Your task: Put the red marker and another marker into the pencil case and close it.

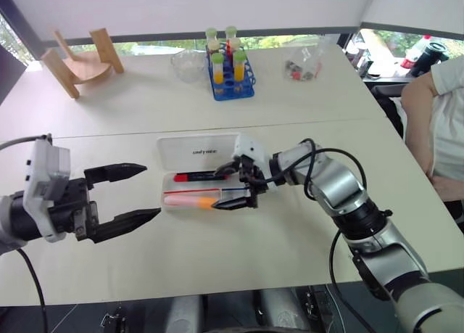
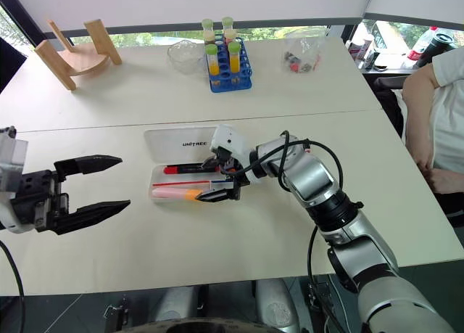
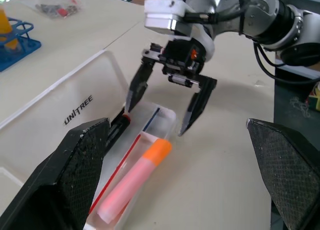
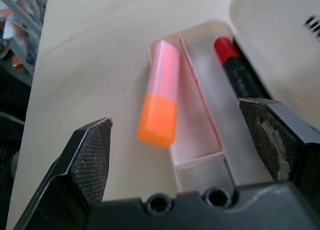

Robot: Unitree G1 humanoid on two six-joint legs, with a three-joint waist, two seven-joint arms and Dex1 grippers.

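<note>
The left gripper (image 1: 138,195) hangs just left of the pencil case (image 1: 199,150), its two black fingers spread wide and holding nothing, their tips aimed rightward at the case's left end.

The pencil case lies open on the white table (image 1: 290,239), between the two grippers. Its lid, with the dark lettering, is folded back flat on the far side of the tray, and its long axis runs left to right, in line with both grippers. The red marker (image 1: 197,177) lies in the tray's far lane, close under the lid hinge, lengthwise along the case, its red end pointing toward the left gripper and its black barrel running toward the right gripper. The pink highlighter (image 1: 190,200) lies in the near lane, parallel to the marker, its orange end pointing toward the right gripper and its pale pink body toward the left one. A thin red line runs between the two lanes.

The right gripper (image 1: 237,186) stands at the case's right end, pointing left and tilted down, jaws apart and empty. One fingertip (image 3: 131,97) sits over the marker's lane; the other (image 3: 187,124) comes down just off the tray's near side.
</note>
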